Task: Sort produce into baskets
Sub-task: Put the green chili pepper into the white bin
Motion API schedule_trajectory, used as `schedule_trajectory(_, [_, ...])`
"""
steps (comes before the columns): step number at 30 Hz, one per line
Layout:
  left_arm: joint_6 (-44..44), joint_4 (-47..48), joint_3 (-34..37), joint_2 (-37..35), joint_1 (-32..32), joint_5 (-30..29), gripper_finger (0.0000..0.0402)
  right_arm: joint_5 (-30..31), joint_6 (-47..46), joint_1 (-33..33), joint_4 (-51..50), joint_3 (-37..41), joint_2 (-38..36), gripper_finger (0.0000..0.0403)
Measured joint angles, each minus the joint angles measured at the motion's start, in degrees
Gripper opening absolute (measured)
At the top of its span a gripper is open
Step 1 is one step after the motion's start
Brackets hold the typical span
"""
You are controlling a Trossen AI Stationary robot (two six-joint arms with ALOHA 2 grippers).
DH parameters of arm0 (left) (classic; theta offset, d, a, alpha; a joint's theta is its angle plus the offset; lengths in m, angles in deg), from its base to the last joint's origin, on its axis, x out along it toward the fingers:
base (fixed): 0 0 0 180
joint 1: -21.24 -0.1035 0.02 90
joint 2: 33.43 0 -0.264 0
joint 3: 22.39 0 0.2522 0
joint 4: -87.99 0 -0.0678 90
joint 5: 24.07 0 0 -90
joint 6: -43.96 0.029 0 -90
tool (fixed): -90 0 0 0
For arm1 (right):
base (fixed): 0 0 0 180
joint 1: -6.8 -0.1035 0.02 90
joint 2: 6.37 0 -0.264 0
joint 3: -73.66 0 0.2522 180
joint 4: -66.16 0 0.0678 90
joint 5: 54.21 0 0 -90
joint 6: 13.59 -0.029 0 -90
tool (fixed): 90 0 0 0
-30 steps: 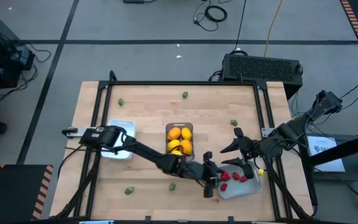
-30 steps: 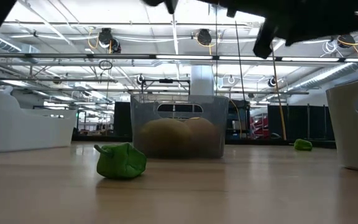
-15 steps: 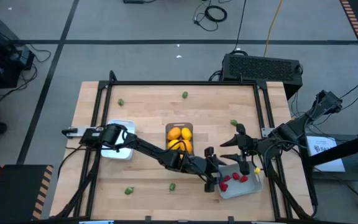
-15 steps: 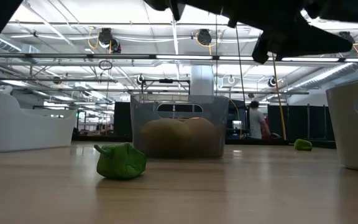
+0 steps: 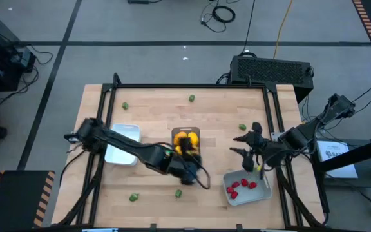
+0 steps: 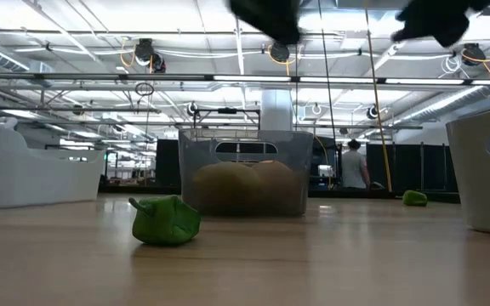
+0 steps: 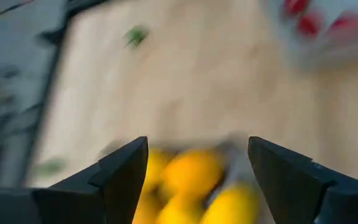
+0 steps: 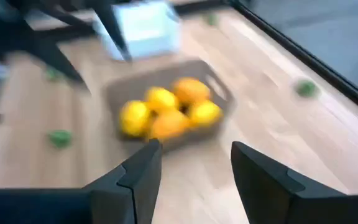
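Red strawberries (image 5: 242,185) lying in the grey-blue tray (image 5: 261,195) at the desk's (image 5: 153,109) right front, yellows in the clear bin (image 5: 186,143) mid-desk. Left tool (image 5: 197,174), clenched over that tray a second earlier, now released and pulled back beside the clear bin (likely a strawberry just delivered). Green pieces (image 5: 179,193) scattered, unsorted. Right tool (image 5: 248,144) half-open, empty, hovering behind the tray.

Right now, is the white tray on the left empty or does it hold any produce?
Empty, as far as visible: the white tray shows bare white in the high view, though the left arm crosses part of it.
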Motion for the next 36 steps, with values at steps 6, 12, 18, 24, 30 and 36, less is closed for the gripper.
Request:
schedule_trajectory(6, [-1.85,22.05,0.43,-10.86,-3.02,-10.15,0.0285,1.29,-11.11,6.34,-15.16,0.05,1.40,0.0183])
schedule_trajectory(12, [-2.11,22.60,12.08,-26.09,-12.88,-8.39,0.0285,1.39,-10.08,14.50,-18.89,0.07,4.67,0.0183])
schedule_trajectory(18, [-5.91,17.09,29.75,-41.33,-28.59,-3.30,0.0285,1.38,-8.90,17.20,-16.25,0.07,8.21,0.0183])
schedule_trajectory(24, [-15.24,15.25,40.60,-44.82,-49.68,10.78,0.0285,1.41,-6.32,17.26,-9.82,0.07,11.59,0.0183])
schedule_trajectory(30, [-9.20,11.14,43.60,-36.84,-65.28,15.29,0.0285,1.40,3.94,17.26,0.35,0.07,15.21,0.0183])
schedule_trajectory(36, [-6.40,11.14,43.50,-27.27,-76.30,19.78,0.0285,1.08,23.63,19.05,8.25,0.07,16.79,0.0183])
